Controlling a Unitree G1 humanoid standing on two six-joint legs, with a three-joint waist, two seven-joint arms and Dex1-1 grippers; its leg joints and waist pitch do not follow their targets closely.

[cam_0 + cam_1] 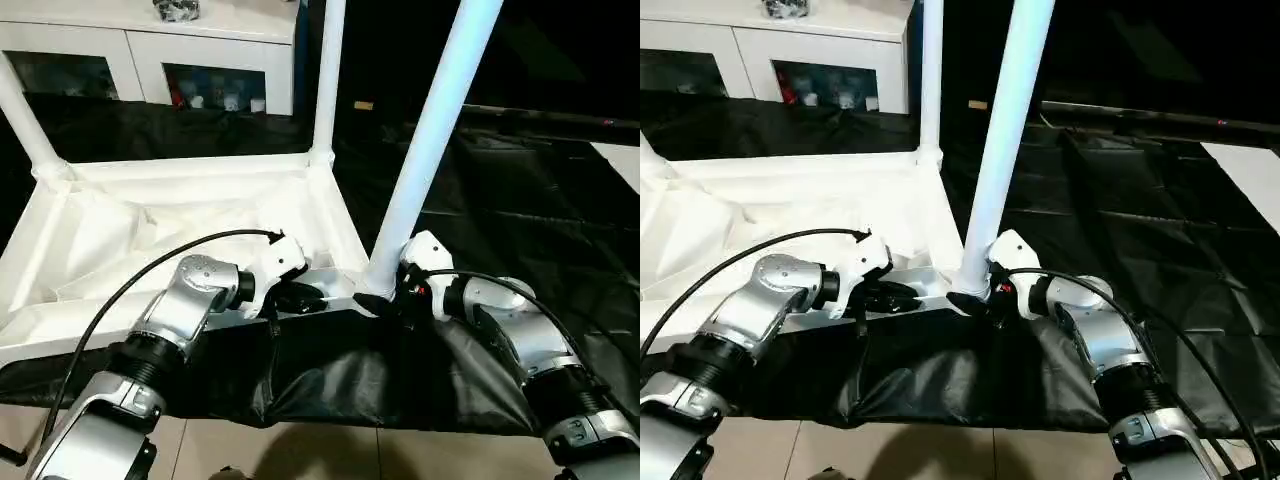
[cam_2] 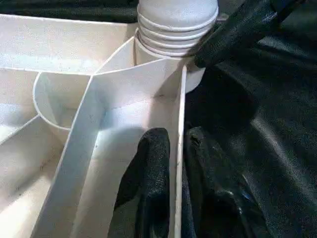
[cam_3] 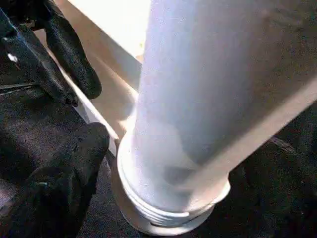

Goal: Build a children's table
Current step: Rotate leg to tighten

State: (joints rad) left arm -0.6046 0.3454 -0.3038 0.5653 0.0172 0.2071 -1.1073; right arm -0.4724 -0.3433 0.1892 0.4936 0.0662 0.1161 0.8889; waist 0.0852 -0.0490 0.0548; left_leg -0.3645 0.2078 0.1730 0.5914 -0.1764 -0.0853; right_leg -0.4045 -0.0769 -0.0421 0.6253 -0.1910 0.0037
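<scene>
Currently, you see the white table top [image 1: 190, 235] lying upside down on black sheeting [image 1: 500, 210], ribbed underside facing up. Your left gripper [image 1: 300, 297] is closed on the near side wall of the top: in the left wrist view one black finger [image 2: 148, 188] sits inside the wall and the other outside, pinching the thin white edge between them. Just beyond that gripper, the corner socket [image 2: 163, 64] holds the ribbed end of a leg [image 1: 430, 140], which stands upright but tilted. Your right gripper [image 1: 385, 295] is at the base of this leg, on the side away from the left gripper; one black finger [image 3: 64, 183] lies beside the flared collar, and the fingers stand well open. Farther from both grippers, a second leg [image 1: 328, 80] stands in the far corner socket, and a third leg [image 1: 25, 125] rises from the far left corner. Behind the table, a white cabinet [image 1: 150, 50] with glass doors holds small items too indistinct to identify.
</scene>
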